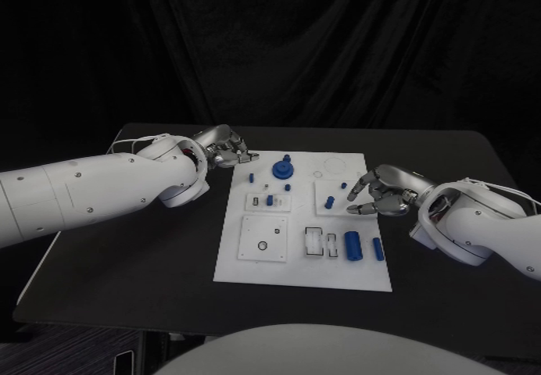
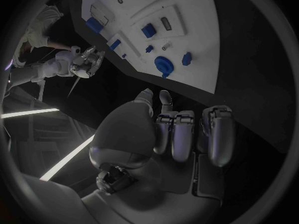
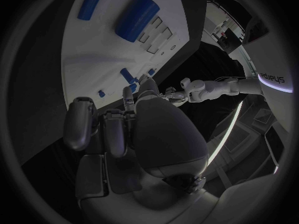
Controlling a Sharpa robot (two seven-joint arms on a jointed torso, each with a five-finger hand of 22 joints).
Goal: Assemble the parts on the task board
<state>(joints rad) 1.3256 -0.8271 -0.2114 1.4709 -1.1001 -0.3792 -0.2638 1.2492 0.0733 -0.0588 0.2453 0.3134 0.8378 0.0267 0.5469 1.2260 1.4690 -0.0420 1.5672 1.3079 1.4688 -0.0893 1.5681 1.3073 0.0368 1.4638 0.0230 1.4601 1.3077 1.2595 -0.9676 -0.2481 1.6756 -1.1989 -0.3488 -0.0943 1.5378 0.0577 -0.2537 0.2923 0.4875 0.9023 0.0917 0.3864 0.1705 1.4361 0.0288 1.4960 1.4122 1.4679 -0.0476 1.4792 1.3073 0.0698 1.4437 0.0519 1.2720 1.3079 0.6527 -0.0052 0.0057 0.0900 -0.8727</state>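
Note:
The white task board (image 1: pixel 302 262) lies mid-table with blue parts on it. A round blue knob (image 1: pixel 283 168) stands near its far edge, and a blue cylinder (image 1: pixel 352 244) and a smaller blue piece (image 1: pixel 377 249) lie near its right edge. My left hand (image 1: pixel 231 150) hovers just off the board's far left corner, fingers loosely bent, holding nothing. From the left wrist, the left hand (image 2: pixel 174 129) is a short way from the knob (image 2: pixel 164 64). My right hand (image 1: pixel 377 194) hangs over the board's right edge with nothing in it, fingertips toward a small blue part (image 1: pixel 329 201).
Small blue pegs (image 1: pixel 250 178) and raised white blocks with slots (image 1: pixel 320 242) are spread over the board. The black table (image 1: pixel 135 258) has bare room to the left, right and front of the board. A dark curtain hangs behind.

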